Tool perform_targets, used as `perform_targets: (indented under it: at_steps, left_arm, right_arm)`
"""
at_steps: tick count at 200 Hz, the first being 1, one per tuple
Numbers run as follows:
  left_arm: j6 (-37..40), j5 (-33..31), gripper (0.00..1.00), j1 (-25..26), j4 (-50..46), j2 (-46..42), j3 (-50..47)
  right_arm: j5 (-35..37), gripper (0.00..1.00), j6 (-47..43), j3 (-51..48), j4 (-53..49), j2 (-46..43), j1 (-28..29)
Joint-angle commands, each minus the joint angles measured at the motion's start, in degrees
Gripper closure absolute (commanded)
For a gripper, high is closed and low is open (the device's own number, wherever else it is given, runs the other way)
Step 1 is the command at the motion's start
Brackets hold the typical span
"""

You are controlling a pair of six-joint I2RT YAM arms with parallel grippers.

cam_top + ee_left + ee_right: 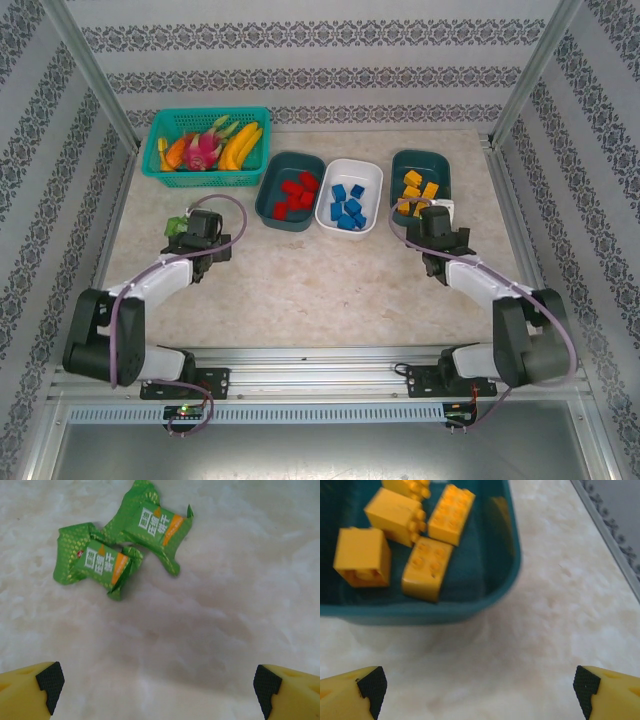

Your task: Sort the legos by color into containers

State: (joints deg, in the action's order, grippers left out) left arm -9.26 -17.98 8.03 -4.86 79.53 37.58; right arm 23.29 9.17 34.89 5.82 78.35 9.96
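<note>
Legos: neither gripper is holding any, both are standing wide open. Right gripper [480, 685] is hovering over bare tabletop [545, 605], just short of the right dark teal tray [420, 612], with the edge rail [615, 525] off to its right. Yellow-orange bricks [426, 569] are lying inside that tray. The long brick [451, 514] is lying studs up, long axis pointing away from the gripper. Left gripper [160, 685] is hovering over open tabletop, two green wrapped candies [100, 562] lying ahead. Red bricks [295, 197] are sitting in the left dark teal tray [282, 170], blue bricks [349, 205] in the white tray [365, 178].

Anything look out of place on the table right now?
Two green foil packets lie loose on the table ahead of the open left gripper, outside the trays. The red bricks, blue bricks and yellow bricks sit sorted; none spilled.
</note>
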Motion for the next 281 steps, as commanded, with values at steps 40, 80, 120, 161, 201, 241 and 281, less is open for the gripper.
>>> perform_targets:
  at_steps: [40,80,120,161,201,241,281]
  left_arm:
    - [9.0,10.9,0.00,-5.3,26.7,11.0,0.9]
    - [8.6,16.4,0.00,-7.5,42.7,8.2,-8.9]
    - [7.8,14.4,0.00,-7.5,54.9,10.2,-14.9]
    - [7.7,14.5,0.00,-7.6,53.1,9.9,-14.3]
    - [7.8,14.5,0.00,-7.6,53.4,9.9,-14.4]
    - [7.8,14.5,0.00,-7.6,53.4,10.0,-14.4]
    - [7.8,14.5,0.00,-7.6,53.3,10.0,-14.4]
  right_arm:
    - [-15.2,0.02,-9.5,-2.3,24.8,6.6,-5.6]
    - [-22.4,0.02,-6.9,-8.4,34.5,5.5,-9.7]
    - [-17.8,0.02,-5.4,-17.1,50.6,7.2,-9.7]
    - [-14.9,0.02,-6.9,-13.5,47.0,8.4,-7.8]
    - [-14.8,0.02,-6.8,-13.6,47.1,8.2,-7.7]
    - [-14.7,0.02,-7.0,-13.7,47.2,8.2,-7.7]
    - [-15.5,0.02,-6.9,-13.2,46.6,8.4,-7.8]
